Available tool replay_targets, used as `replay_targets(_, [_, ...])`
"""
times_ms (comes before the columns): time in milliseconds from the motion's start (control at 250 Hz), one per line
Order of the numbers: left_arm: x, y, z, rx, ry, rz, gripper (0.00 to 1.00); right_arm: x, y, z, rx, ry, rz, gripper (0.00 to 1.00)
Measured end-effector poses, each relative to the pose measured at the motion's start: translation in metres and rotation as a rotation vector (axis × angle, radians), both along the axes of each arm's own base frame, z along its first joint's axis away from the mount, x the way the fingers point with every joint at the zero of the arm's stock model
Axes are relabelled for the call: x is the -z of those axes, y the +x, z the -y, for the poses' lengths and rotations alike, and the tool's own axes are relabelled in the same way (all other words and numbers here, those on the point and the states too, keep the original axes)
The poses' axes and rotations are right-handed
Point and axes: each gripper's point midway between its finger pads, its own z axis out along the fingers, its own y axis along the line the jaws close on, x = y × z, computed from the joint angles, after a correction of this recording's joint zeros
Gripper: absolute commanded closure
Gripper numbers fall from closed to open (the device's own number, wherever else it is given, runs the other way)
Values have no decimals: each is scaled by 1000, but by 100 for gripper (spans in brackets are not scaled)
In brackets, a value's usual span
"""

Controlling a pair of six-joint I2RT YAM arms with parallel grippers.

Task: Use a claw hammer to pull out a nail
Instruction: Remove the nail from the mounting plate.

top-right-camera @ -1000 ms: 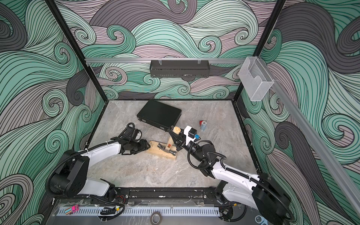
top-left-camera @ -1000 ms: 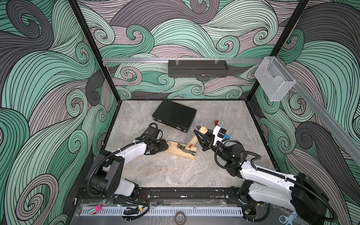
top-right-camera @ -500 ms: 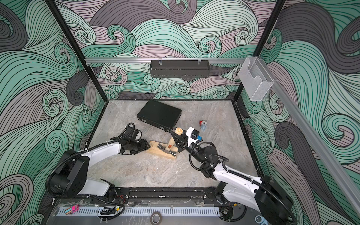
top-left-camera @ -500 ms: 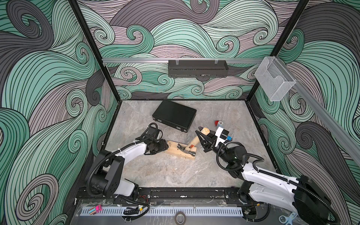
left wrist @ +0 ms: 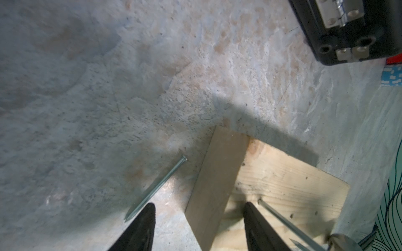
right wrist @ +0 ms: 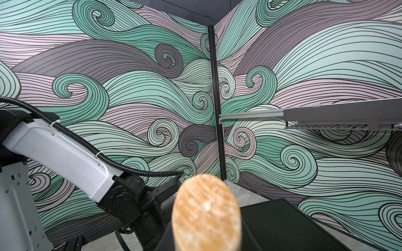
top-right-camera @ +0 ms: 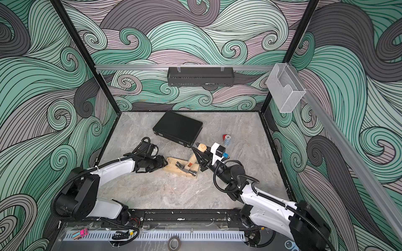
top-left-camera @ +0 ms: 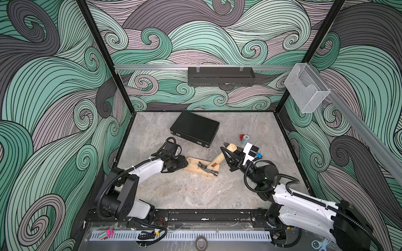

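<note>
The right hand [top-left-camera: 226, 150] is pinched on the end of the claw hammer [top-left-camera: 218, 160] handle, and the steel head rests on the wooden block [top-left-camera: 192, 167] on the tabletop [top-left-camera: 185, 195]. The left hand [left wrist: 200, 228], fingers spread, straddles the block's edge, and a loose nail [left wrist: 161, 187] lies beside it.

We log a grey marbled bench [top-left-camera: 185, 191]. Lying on it: black case [top-left-camera: 194, 128] at the back, pale wooden block [top-left-camera: 192, 165] at centre, loose nail [left wrist: 156, 188] just beside the block, small red-and-blue item [top-left-camera: 244, 139] apart.

Black case [top-left-camera: 194, 128] at twelve o'clock on table [top-left-camera: 185, 191]; small red-and-blue item [top-left-camera: 244, 139] at two o'clock; clear bin [top-left-camera: 305, 89] on wall, three o'clock.
</note>
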Motion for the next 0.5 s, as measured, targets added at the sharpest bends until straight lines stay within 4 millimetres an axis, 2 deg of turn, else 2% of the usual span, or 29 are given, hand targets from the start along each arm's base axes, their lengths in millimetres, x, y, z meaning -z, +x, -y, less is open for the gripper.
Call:
replay_targets(240, [-3,-1,0,7,-1,10,38,0,-7,-8,-56,-55,-29,100])
replay_targets(411, [-11,-9,-3,41,17,19,38,21,-10,-24,-127,-171,-125,100])
replay_targets(499, [-19,-9,-3,60,14,50,38,26,-12,-28,-151,-211,-154,100])
